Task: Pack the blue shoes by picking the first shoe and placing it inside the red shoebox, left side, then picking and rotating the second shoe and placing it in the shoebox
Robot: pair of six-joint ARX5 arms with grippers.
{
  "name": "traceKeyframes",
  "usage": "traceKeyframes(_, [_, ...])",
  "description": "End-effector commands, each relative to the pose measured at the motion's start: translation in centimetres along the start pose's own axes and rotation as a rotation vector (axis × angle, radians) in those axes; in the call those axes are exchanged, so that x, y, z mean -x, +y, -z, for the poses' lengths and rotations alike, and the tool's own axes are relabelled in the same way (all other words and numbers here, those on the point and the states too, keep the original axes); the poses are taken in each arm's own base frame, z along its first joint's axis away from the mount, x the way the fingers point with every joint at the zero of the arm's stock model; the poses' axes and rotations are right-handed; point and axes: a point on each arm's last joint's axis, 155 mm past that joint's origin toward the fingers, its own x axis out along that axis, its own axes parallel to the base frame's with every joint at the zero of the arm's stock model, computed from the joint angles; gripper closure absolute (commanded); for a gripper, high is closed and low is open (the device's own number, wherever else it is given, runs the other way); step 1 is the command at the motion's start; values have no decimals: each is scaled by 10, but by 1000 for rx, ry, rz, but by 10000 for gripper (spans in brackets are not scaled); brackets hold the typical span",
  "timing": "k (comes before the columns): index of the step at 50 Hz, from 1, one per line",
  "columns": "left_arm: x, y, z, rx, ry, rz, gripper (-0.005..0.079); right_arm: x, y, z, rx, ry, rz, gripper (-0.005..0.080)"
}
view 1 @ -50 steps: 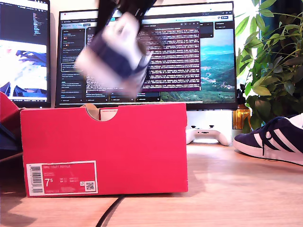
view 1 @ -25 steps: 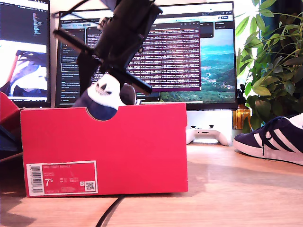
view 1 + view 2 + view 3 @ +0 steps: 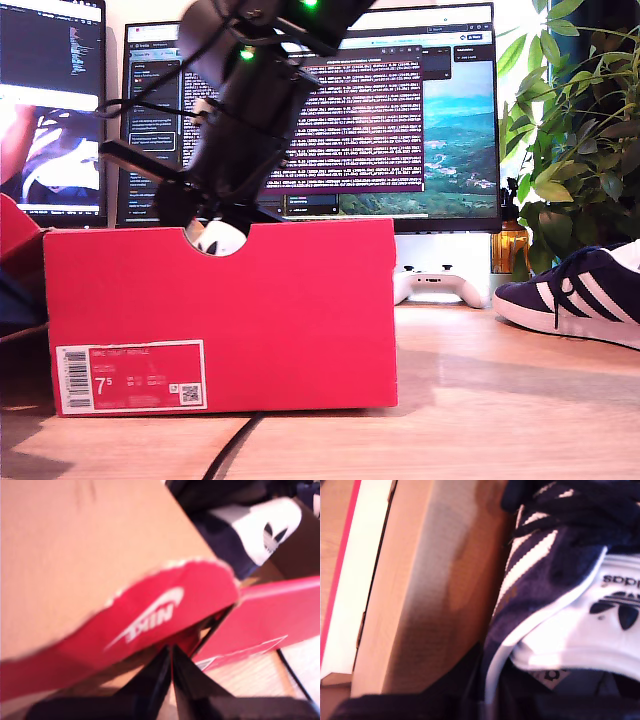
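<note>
Now shoe [image 3: 555, 580] lower, sunk into red shoebox [image 3: 300, 310]

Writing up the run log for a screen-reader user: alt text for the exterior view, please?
A black robot arm reaches down into a red shoebox, a bit of a shoe's white heel tab showing through the notch in its rim. A second blue shoe sits on the wooden desk at the exterior view's right, with monitors behind.

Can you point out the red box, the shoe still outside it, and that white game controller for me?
Red box [image 3: 300, 300], exterior view, on its bare front wall.
Shoe outside the box [image 3: 575, 295], exterior view, on its striped navy side.
White controller [image 3: 437, 285], exterior view, on the middle of its body.
</note>
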Motion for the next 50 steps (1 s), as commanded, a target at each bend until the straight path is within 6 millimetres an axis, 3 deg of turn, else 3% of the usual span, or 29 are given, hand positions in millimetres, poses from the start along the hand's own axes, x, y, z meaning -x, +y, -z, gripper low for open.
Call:
traceKeyframes(1, [0, 3, 12, -5, 25, -6, 762, 3, 11, -10, 4, -33, -27, 484])
traceKeyframes(5, [0, 3, 12, -5, 25, -6, 762, 3, 11, -9, 4, -30, -26, 381])
traceKeyframes(13, [0, 2, 10, -6, 17, -4, 762, 9, 12, -1, 16, 27, -32, 366])
traceKeyframes(20, [0, 0, 3, -10, -10, 5, 762, 34, 9, -9, 68, 62, 10, 366])
traceKeyframes(32, [0, 2, 9, -7, 10, -2, 762, 96, 17, -53, 110, 40, 27, 366])
traceKeyframes(36, [0, 2, 10, -6, 17, -4, 762, 113, 12, -57, 96, 67, 45, 366])
traceKeyframes(44, [0, 4, 14, -4, 32, -8, 762, 132, -13, -58, 111, 125, 106, 366])
traceKeyframes(50, [0, 4, 14, -4, 32, -8, 762, 143, -65, -66, -75, 86, 312, 366])
